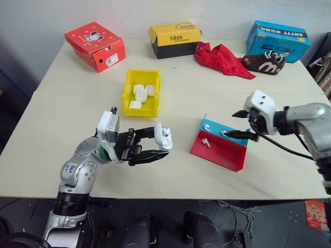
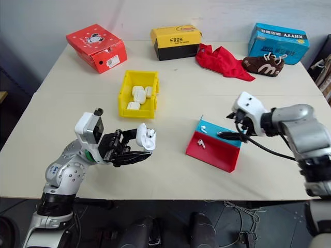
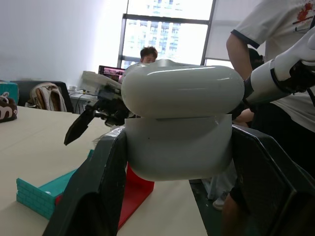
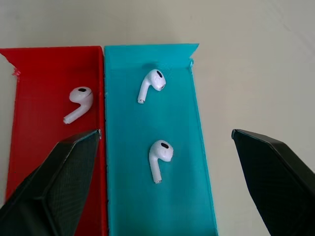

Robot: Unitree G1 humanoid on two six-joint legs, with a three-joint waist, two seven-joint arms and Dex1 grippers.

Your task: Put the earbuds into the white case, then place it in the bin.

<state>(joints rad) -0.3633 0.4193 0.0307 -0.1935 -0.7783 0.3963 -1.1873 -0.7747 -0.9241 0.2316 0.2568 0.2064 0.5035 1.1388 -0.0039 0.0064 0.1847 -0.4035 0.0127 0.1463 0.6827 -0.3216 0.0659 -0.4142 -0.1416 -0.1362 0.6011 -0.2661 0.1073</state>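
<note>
Nearest me, my left gripper has its fingers clamped on the white case, held above the table. To the right, my right gripper hangs spread wide over the red-and-blue tray, which holds three earbuds. Farther back sits the yellow bin, with several white cases inside.

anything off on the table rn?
One oddity: a red cloth lies crumpled at the far edge with a brown shoe loose beside it, outside any shoebox. The three earbuds lie loose in the red-and-blue tray.
</note>
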